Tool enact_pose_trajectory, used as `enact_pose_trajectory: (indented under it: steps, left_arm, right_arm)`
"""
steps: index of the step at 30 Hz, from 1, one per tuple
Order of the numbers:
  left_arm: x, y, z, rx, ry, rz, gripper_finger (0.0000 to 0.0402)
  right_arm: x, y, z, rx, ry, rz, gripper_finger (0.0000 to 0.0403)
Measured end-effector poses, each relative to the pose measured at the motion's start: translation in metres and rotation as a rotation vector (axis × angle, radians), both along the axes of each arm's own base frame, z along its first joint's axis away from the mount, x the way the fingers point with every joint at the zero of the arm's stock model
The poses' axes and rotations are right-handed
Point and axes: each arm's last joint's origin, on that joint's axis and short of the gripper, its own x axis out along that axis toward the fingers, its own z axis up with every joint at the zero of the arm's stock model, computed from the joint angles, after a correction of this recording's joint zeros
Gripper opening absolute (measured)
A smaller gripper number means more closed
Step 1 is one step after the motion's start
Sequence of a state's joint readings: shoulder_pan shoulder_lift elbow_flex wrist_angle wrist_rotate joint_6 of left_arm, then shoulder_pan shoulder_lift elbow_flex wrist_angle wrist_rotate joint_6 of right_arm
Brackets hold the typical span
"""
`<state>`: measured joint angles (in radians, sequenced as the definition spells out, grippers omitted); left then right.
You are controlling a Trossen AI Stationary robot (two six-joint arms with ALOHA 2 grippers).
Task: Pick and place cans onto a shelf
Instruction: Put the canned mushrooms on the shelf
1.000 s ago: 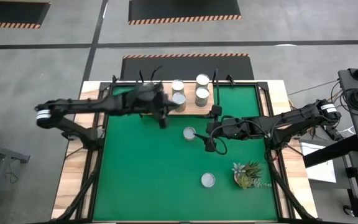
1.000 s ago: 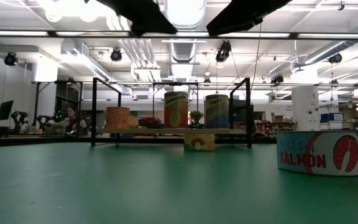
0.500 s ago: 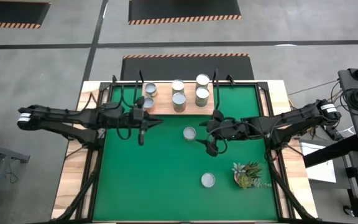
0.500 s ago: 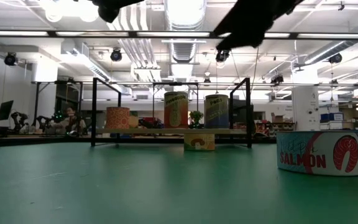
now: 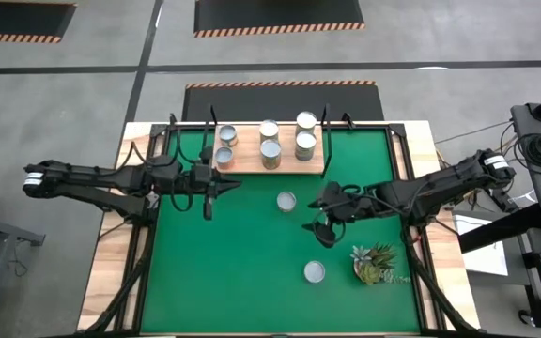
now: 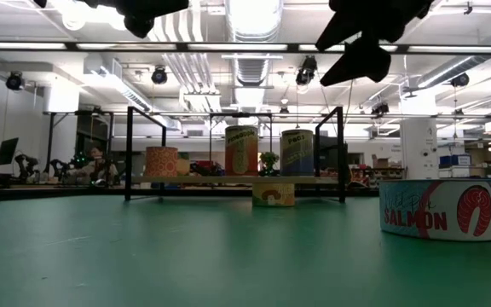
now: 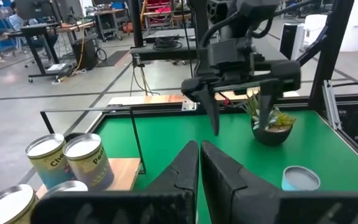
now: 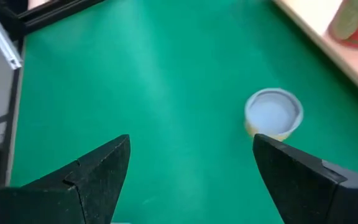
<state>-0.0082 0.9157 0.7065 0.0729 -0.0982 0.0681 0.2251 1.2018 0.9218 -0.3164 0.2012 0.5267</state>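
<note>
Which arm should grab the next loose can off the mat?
Right, probably. The right claw is open above the mat between the two loose cans, one near the shelf and one by the plant. The left claw is shut and farther off.

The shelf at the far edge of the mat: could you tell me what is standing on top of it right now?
Six cans stand upright on the shelf: two at its left end, four toward the middle and right. Nothing covers it from above.
</note>
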Motion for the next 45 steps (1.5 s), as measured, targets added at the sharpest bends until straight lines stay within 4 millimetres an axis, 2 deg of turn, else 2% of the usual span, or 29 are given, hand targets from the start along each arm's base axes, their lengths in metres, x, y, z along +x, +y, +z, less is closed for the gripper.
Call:
enact_pose_trajectory:
  steps: [8,12,20,24,30,36,45]
  left_arm:
    - [0.0,0.0,-0.001,0.0,0.0,0.0,0.0]
    - [0.0,0.0,0.001,0.0,-0.012,0.0,0.0]
    - [-0.005,0.0,0.006,0.026,-0.04,-0.003,0.0]
    - [-0.011,0.0,0.008,0.026,-0.044,-0.003,0.0]
    - [-0.021,0.0,0.009,0.016,-0.029,-0.002,0.0]
    - [-0.025,0.0,0.009,0.016,-0.021,-0.002,0.0]
    - [-0.025,0.0,0.007,0.016,-0.003,-0.003,0.0]
  right_arm:
    - [0.002,0.017,0.0,0.029,0.003,0.008,0.0325]
    - [0.022,0.024,0.003,-0.019,0.04,0.027,0.0325]
    - [0.067,0.031,-0.002,-0.269,0.25,0.102,0.0325]
    - [0.083,0.021,-0.019,-0.332,0.328,0.109,0.0325]
    - [0.093,-0.014,-0.051,-0.344,0.441,0.039,0.0325]
    - [0.089,-0.036,-0.078,-0.328,0.465,-0.014,0.0325]
    - [0.075,-0.047,-0.117,-0.3,0.374,-0.067,0.0325]
